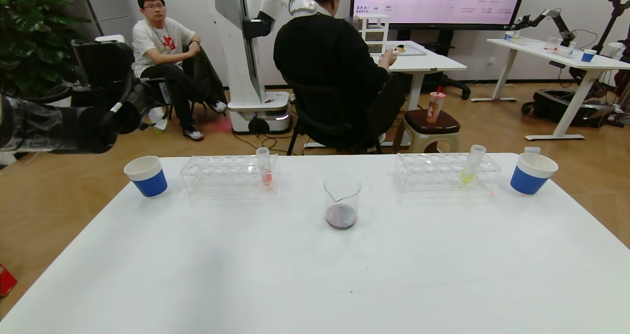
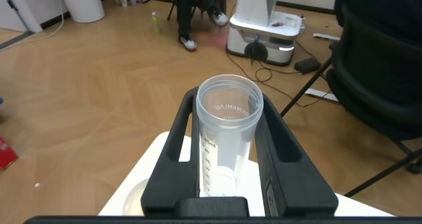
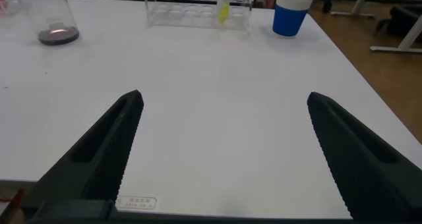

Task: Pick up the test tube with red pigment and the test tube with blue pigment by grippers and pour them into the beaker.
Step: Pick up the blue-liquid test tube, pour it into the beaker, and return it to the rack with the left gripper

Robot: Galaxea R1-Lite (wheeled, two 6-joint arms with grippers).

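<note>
Test tube work looks nearly finished from where I sit. My left gripper (image 2: 227,151) is closed around a clear plastic tube (image 2: 227,138), held mouth-up at the far left corner of the counter (image 1: 295,275), above a blue-and-white paper cup (image 1: 146,175). This tube looks almost empty, so I cannot tell which pigment it carried. I see no tube with blue pigment on the counter itself. The left rack (image 1: 229,174) holds a tube with coral-pink liquid (image 1: 264,166), and the right rack (image 1: 445,171) holds a tube with yellow-green liquid (image 1: 471,164); these two are not mine. The beaker (image 1: 342,201) stands in the middle of the counter, between the two racks and a little nearer to me, with dark purplish liquid at the bottom, so I judge that both colours are already mixed inside.

About handling: the tube is very light, thin and smooth, so it can slip or turn between the fingers (image 2: 175,151). I think the best hold is on the upper half, under the rim, as it is now, with moderate pressure because the thin wall may bend. The beaker is glass and easy to knock over.

My right gripper (image 3: 224,151) hangs low over the bare near right part of the counter, jaws wide apart, holding nothing.
</note>
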